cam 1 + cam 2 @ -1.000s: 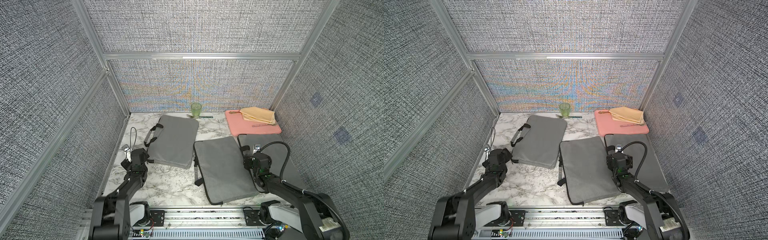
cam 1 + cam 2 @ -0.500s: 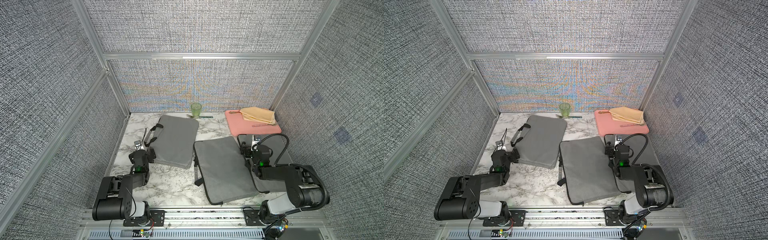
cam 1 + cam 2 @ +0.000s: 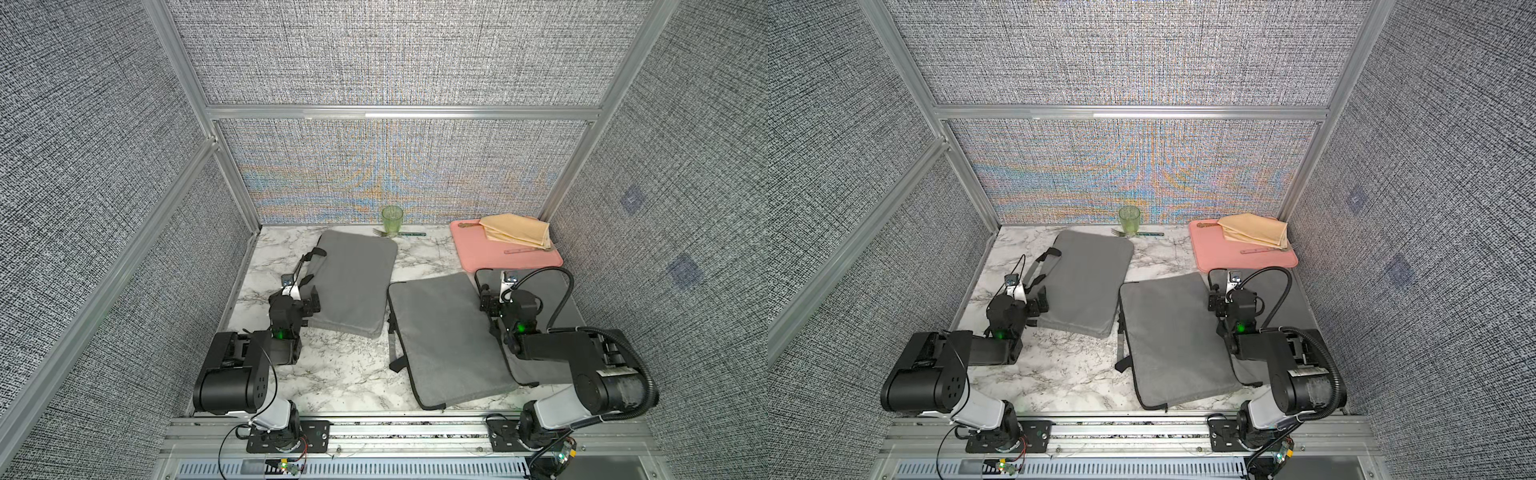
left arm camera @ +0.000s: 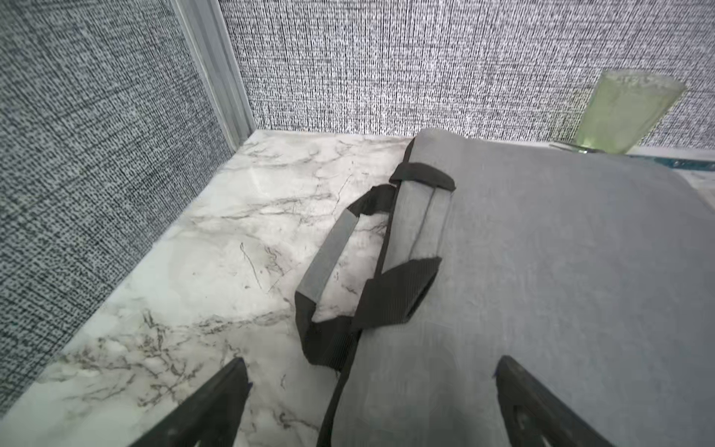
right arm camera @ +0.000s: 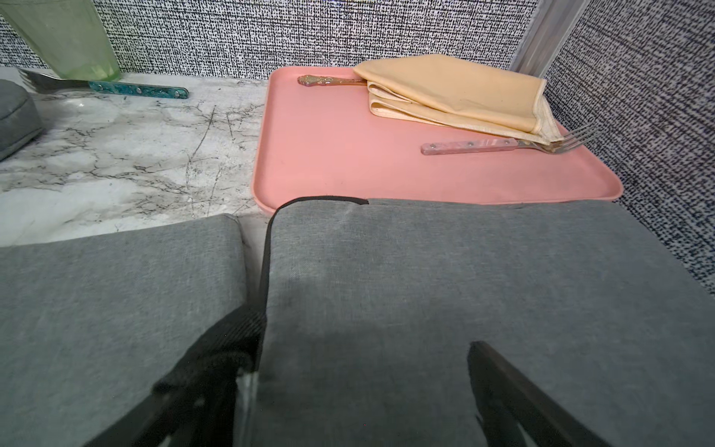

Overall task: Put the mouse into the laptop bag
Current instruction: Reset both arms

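- Left jaws stand wide apart and hold nothing: one finger hangs over the white marble tabletop, the other over the handle-side edge of the far-left grey fabric laptop bag.
- Right jaws gape just as wide, empty, straddling the gap between the middle grey fabric laptop bag and the right-hand grey fabric laptop bag.
- Since a second ago both elbows have come forward; the bags lie unchanged.
- No view shows the mouse, so its place cannot be told.
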